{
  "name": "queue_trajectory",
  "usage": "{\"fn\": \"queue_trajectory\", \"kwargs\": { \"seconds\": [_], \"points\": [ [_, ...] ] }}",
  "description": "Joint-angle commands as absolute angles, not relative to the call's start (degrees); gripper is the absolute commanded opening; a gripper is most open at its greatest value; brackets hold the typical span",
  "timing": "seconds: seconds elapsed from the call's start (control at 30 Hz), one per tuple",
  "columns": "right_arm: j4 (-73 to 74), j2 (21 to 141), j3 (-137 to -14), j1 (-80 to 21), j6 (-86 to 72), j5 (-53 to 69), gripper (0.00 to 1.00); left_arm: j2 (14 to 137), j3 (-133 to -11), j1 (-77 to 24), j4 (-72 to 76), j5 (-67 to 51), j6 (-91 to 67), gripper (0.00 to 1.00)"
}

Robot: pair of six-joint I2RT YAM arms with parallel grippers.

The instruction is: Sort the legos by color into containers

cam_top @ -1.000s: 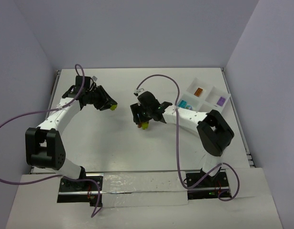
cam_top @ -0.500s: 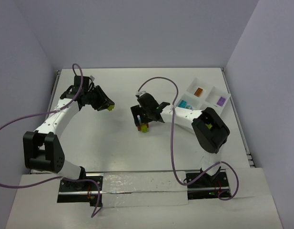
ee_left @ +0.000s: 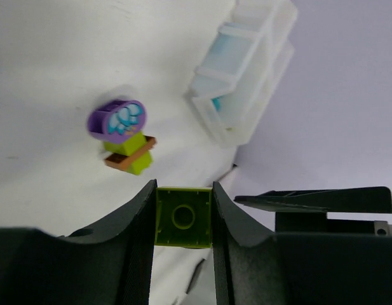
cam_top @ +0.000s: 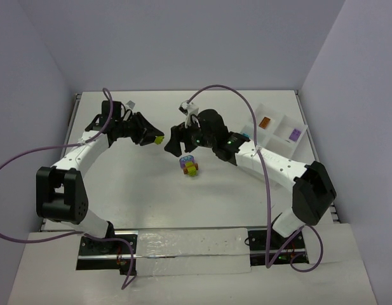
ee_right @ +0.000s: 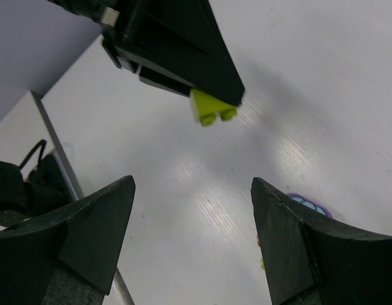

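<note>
Held brick (ee_left: pixel 183 217): lime green. Left gripper (ee_left: pixel 183 189): black. Clump (ee_left: pixel 124 136): purple round cap printed with a cyan-and-white splash, lime green blocks, orange plate between them. Tray (ee_left: pixel 243 95): translucent white. In the tray: orange piece (cam_top: pixel 265 122), purple piece (cam_top: pixel 295 134). Table (cam_top: pixel 138 184): white. Cables (cam_top: pixel 30 159): purple.

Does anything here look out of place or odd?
A clump of legos, purple, lime and orange stuck together, sits on the table, outside the white tray. That mixed stack looks odd for sorted colours. Nothing seems spilled or damaged.
</note>
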State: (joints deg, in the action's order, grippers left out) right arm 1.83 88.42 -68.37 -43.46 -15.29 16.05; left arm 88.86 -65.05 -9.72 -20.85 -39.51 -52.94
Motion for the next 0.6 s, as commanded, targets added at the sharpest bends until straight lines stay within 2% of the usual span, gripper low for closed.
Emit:
{"fn": "queue_trajectory", "kwargs": {
  "seconds": [0.0,0.57],
  "points": [
    [-0.74,88.82,-71.86,-43.33,-14.87,20.45,0.81,88.68,-64.36,-9.76,-11.21,-48.51,-59.95,0.00],
    [-1.70,95.53,-77.85,-43.33,-15.00,15.38,0.76,87.63,-65.13,-9.84,-11.87,-50.83,-59.03,0.00]
  ]
}}
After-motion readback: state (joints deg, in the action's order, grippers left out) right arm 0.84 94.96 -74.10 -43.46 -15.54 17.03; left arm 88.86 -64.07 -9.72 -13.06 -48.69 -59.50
